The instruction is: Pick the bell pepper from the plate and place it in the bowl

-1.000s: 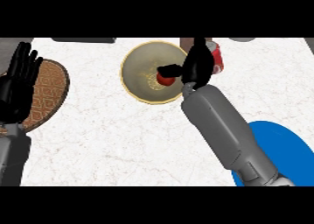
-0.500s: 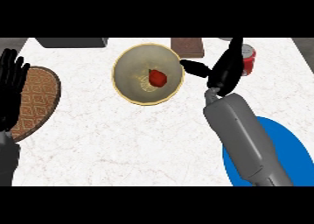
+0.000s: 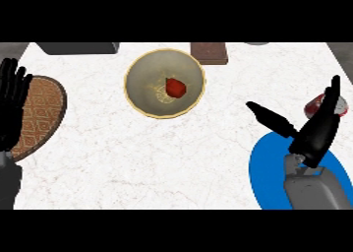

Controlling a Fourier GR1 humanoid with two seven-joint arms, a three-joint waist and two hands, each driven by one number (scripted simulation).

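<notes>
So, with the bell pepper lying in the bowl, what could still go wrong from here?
1. The right hand, open with fingers spread, is right beside the red can; a sideways swing might roll it away.
2. Its forearm hangs over the blue plate; lowering there might push the plate.
The bell pepper lies near the middle of the bowl, so it seems safe.

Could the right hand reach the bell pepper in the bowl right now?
Probably yes: the right hand is open, the bell pepper lies uncovered in the bowl, and nothing stands between them.
</notes>
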